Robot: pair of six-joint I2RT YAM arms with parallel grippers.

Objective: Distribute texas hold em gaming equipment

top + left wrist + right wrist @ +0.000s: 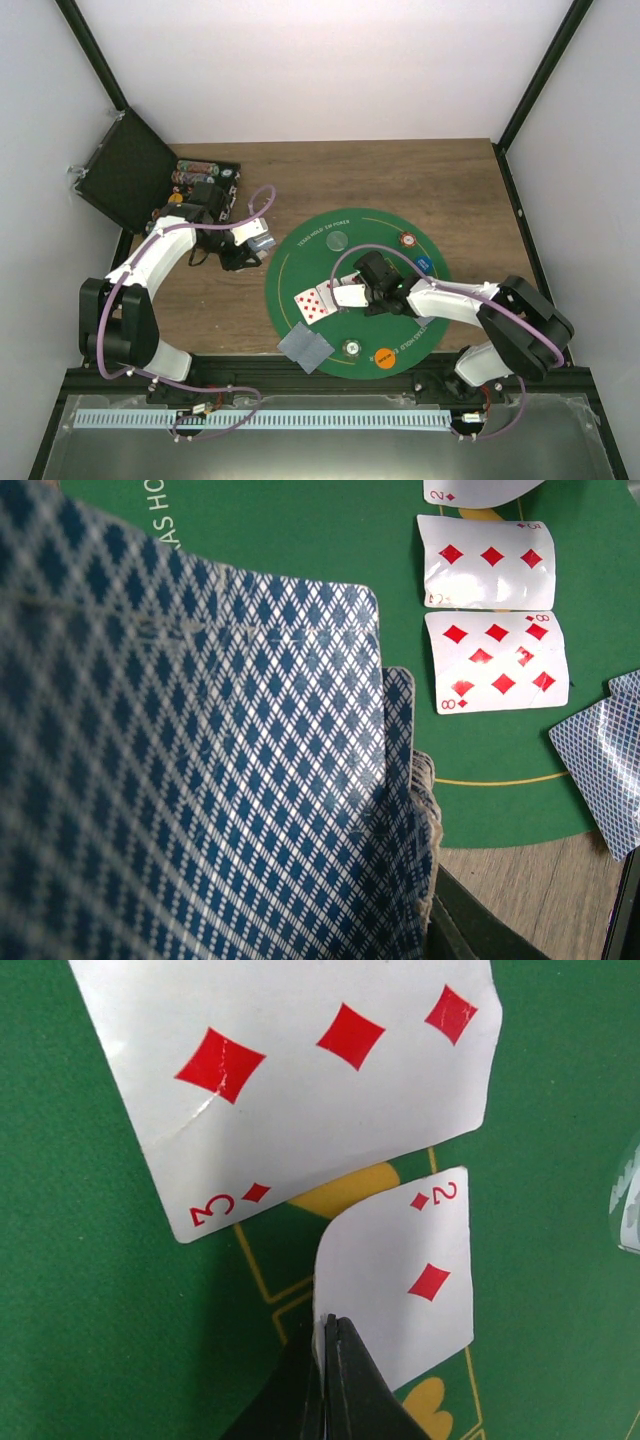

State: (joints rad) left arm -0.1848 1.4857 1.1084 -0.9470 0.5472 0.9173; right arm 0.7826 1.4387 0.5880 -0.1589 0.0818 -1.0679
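A round green poker mat point(300, 262) lies mid-table. My left gripper point(250, 245) is shut on a deck of blue-backed cards point(260, 234) just off the mat's left edge. The deck point(200, 780) fills much of the left wrist view and hides most of the fingers. My right gripper point(327, 1328) is shut on the corner of a two of diamonds point(410, 1270), which curls up off the mat. The three of diamonds point(300, 1070) and the eight of diamonds point(497, 660) lie face up beside it. Face-down cards point(305, 347) lie at the mat's near edge.
On the mat are a pale clear token point(338, 239), a red-and-white token point(407, 240), a blue token point(424, 264), an orange token point(384, 355) and a pale token point(352, 347). An open black case point(125, 170) with a chip tray point(205, 175) stands at the back left.
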